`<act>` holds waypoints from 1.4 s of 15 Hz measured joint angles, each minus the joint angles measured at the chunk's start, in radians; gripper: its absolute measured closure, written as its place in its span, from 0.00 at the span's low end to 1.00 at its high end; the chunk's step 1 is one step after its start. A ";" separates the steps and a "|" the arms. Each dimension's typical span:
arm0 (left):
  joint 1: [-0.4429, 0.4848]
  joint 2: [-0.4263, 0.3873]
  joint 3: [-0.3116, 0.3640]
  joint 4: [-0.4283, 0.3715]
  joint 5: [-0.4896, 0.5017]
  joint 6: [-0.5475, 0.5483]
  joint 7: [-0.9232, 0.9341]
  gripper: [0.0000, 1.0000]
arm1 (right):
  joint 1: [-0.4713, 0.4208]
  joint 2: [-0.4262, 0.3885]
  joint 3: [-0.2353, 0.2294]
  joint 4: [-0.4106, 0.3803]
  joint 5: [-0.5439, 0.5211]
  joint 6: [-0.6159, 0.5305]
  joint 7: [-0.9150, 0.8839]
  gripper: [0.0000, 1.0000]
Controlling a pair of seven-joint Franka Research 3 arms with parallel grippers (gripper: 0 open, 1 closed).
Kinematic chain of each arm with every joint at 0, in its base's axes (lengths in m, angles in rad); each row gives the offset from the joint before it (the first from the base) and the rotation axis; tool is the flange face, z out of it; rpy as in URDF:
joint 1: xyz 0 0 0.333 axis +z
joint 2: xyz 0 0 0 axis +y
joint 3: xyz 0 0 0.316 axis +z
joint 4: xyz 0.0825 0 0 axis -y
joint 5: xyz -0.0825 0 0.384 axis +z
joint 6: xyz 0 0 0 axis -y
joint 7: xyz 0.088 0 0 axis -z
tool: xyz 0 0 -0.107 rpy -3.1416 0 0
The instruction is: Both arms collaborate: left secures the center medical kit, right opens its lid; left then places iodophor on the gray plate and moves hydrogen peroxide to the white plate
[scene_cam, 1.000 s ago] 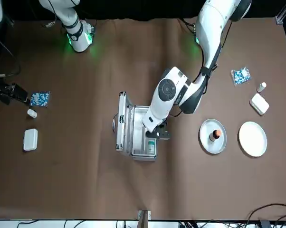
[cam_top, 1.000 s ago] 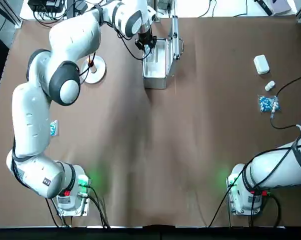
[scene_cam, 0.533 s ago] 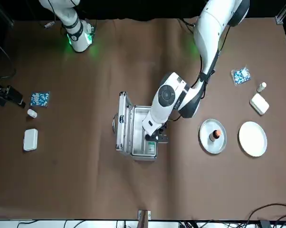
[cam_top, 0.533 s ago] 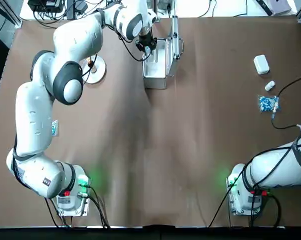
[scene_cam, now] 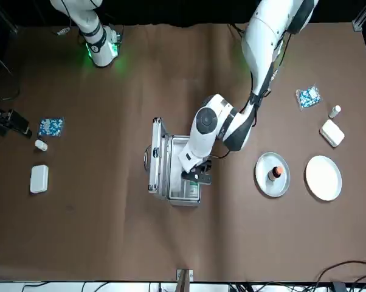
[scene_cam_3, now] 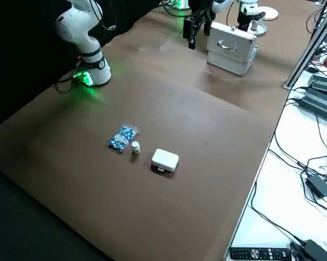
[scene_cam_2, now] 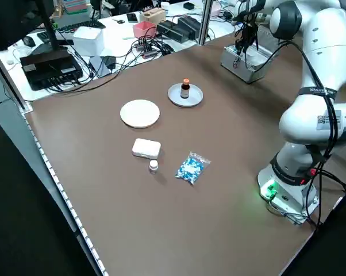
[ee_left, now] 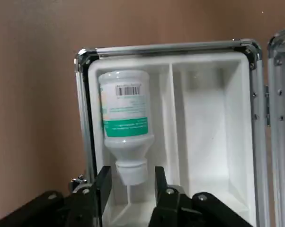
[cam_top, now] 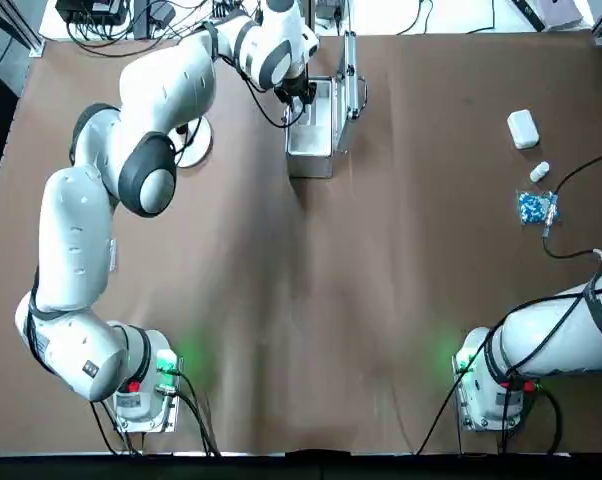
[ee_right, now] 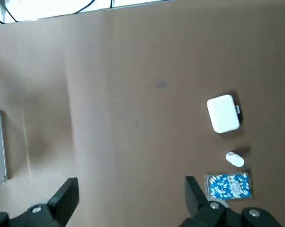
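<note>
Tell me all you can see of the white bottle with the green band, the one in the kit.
The white bottle looks like smooth plastic: a straight body, tapered shoulders and a narrower white cap. Its label carries a barcode, green print too fine to read and a green band. It lies on its side, cap apparently on, in one compartment of the open medical kit, beside the divider. The left gripper hovers over the kit, its open fingers near the cap end; I cannot tell whether they touch it.
</note>
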 joint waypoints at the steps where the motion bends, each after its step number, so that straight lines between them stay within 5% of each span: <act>1: -0.002 0.002 0.001 0.000 0.000 0.001 0.002 0.55 | 0.000 0.000 0.000 0.000 0.000 0.000 0.000 0.01; 21: -0.034 0.031 0.039 0.003 0.004 0.018 0.009 0.59 | 0.000 0.000 0.000 0.000 0.000 0.000 0.000 0.01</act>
